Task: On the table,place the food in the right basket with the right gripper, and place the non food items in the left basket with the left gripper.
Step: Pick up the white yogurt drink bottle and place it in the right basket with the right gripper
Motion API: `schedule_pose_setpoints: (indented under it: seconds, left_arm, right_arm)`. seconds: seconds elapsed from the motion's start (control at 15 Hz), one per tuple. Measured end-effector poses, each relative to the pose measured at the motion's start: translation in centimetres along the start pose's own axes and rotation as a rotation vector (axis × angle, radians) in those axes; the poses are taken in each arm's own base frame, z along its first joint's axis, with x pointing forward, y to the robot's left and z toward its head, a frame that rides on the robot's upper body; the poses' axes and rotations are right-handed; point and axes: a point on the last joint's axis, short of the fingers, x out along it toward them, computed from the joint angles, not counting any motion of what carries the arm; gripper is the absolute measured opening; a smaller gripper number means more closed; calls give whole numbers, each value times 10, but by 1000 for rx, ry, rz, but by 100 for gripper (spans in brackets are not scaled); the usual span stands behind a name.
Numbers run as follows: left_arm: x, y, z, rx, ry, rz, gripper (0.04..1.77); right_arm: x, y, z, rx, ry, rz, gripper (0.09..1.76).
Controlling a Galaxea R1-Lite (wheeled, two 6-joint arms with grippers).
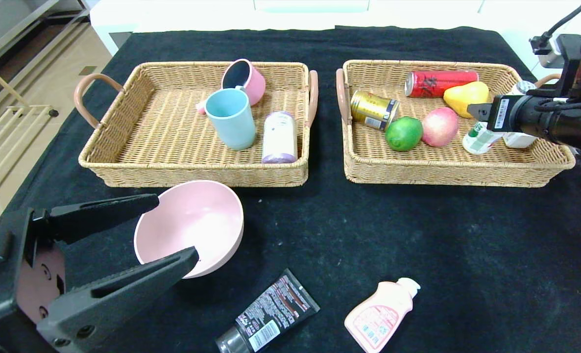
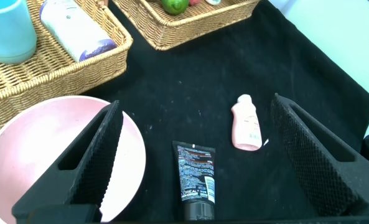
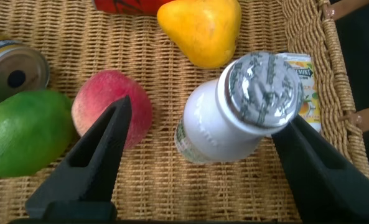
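Right wrist: white bottle [image 3: 234,112] between right hand [image 3: 203,168] fingers.

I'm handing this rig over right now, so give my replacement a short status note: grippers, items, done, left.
Left gripper: open, above the table near the pink bowl.
Right gripper: open over the right basket, around the small white bottle.
Done: lime, peach and white bottle lie in the right basket.
Left: bowl, black tube and pale pink bottle go to the left basket.
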Motion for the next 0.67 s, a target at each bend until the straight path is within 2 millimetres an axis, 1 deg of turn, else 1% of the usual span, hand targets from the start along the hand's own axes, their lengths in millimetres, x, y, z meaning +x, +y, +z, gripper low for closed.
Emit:
schedule_pose_setpoints:
  seconds: [0.27, 0.47, 0.67]
  left_arm:
    - [0, 0, -1, 0, 2, 0, 172]
    - [0, 0, -1, -1, 3, 0, 172]
    - [0, 0, -1, -1, 3, 0, 172]
  right_arm:
    - [-25, -2, 2, -4, 4, 9, 163]
    - [-50, -4, 2, -14, 50, 21, 165]
    - [-74, -4, -5, -27, 82, 28, 167]
